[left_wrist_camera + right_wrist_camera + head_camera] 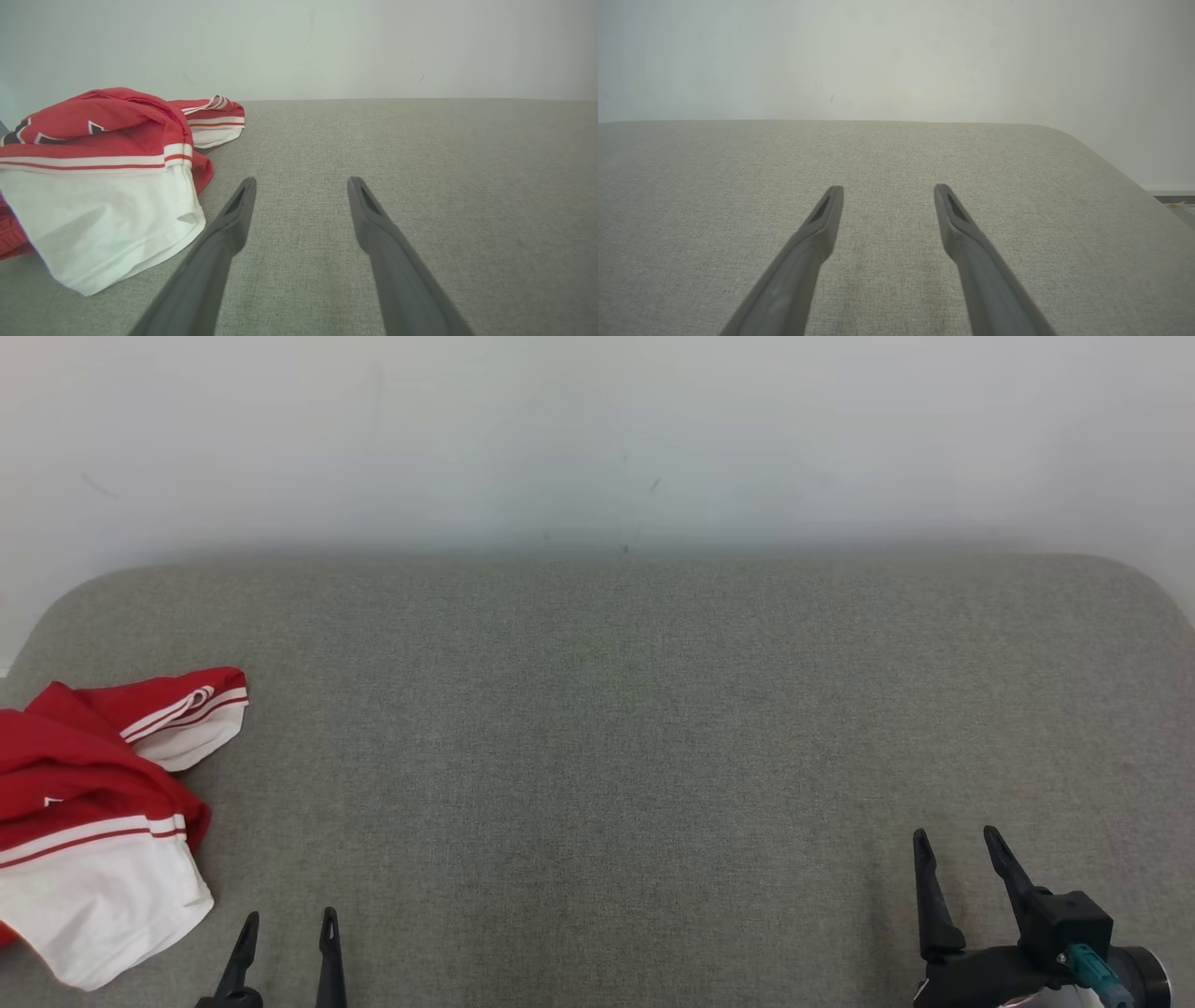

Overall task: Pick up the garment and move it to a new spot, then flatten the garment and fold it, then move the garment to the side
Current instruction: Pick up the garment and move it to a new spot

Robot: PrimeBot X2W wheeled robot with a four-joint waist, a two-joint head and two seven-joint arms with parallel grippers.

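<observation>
The garment [93, 803] is a crumpled red and white piece with striped bands, lying at the left edge of the grey fabric surface [607, 756]. In the left wrist view the garment [103, 186] lies just left of my fingers. My left gripper [289, 919] is open at the lower left, a little right of the garment and apart from it, with nothing between its fingers. From the left wrist, the left gripper [301, 182] stands open over bare fabric. My right gripper [957, 840] is open at the lower right, far from the garment. The right gripper [888, 189] holds nothing.
A pale wall [597, 439] rises behind the grey surface. The surface's rounded right edge [1111, 163] drops off toward the floor in the right wrist view. Bare grey fabric stretches between the two grippers.
</observation>
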